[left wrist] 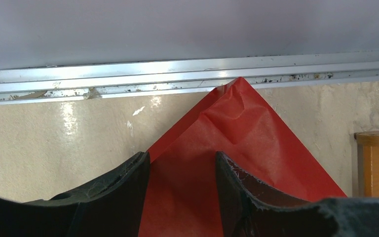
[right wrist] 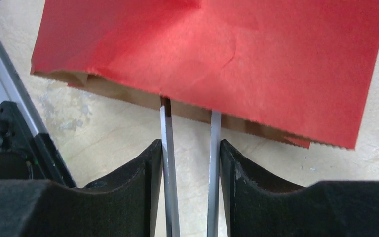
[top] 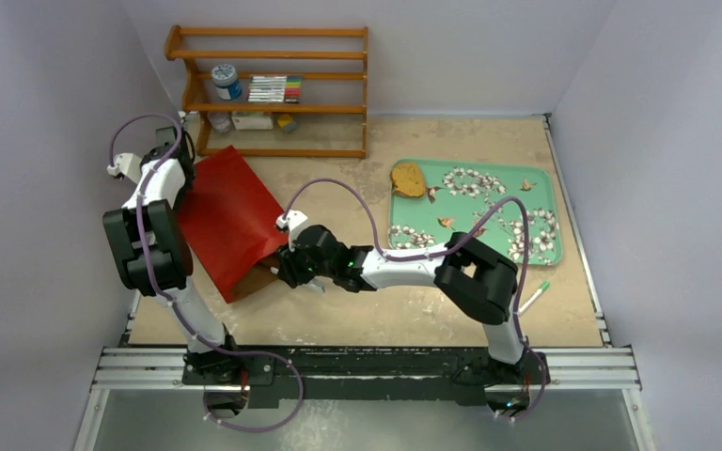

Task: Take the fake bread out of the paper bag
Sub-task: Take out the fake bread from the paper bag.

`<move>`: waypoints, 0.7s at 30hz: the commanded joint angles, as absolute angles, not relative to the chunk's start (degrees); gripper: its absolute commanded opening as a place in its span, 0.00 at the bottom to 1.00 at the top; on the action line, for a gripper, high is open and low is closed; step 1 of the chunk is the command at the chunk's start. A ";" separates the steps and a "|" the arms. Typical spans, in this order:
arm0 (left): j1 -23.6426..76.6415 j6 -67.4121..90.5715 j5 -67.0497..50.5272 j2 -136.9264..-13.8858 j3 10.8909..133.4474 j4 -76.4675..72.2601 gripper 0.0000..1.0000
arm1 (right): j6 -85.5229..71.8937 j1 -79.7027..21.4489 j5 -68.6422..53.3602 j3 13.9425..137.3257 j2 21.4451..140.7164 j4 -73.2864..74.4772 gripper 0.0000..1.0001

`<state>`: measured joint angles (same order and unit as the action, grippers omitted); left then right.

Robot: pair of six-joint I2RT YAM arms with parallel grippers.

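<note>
The paper bag point(top: 228, 218) lies flat at the table's left, red side up, its brown-lined mouth point(right wrist: 128, 94) facing my right gripper. My right gripper point(top: 287, 268) point(right wrist: 191, 145) is shut on metal tongs point(right wrist: 167, 128), whose two arms reach into the bag's mouth; their tips are hidden inside. My left gripper point(top: 186, 160) point(left wrist: 182, 155) sits over the bag's far corner point(left wrist: 237, 128), jaws apart with red paper showing between them. One round brown slice of fake bread point(top: 407, 178) lies on the green tray point(top: 553, 188). No other bread shows.
A wooden shelf point(top: 273, 89) with a jar and small items stands at the back, and its post shows in the left wrist view point(left wrist: 375, 163). A green pen point(top: 534, 296) lies at the right. An aluminium rail point(left wrist: 177, 74) borders the table's left edge.
</note>
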<state>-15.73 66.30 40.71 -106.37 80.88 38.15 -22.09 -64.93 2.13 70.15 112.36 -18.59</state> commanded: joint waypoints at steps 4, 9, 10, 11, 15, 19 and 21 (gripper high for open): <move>-15.95 65.10 38.33 -102.69 79.49 36.00 0.51 | -24.54 -65.26 6.43 77.97 115.70 -17.41 0.47; -15.96 65.26 36.89 -102.15 78.78 35.51 0.50 | -25.07 -65.22 6.55 81.38 118.33 -16.29 0.48; -15.93 65.22 36.77 -102.01 78.60 35.55 0.50 | -25.29 -65.21 6.10 81.88 118.83 -16.03 0.48; -15.95 65.23 36.75 -101.88 78.61 35.51 0.50 | -25.68 -65.21 5.25 82.46 119.25 -15.61 0.49; -15.95 64.79 36.61 -101.67 78.34 35.51 0.50 | -26.06 -65.26 3.90 84.67 120.90 -14.24 0.50; -15.94 64.68 36.23 -101.33 78.04 35.51 0.50 | -25.83 -65.18 3.91 86.68 122.34 -13.24 0.51; -15.96 64.62 36.05 -101.04 77.82 35.52 0.50 | -25.82 -65.13 3.93 87.72 123.00 -12.68 0.52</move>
<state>-15.73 66.11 37.21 -104.22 78.81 36.42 -25.17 -64.93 4.71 83.59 122.91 -12.25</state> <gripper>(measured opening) 0.504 0.516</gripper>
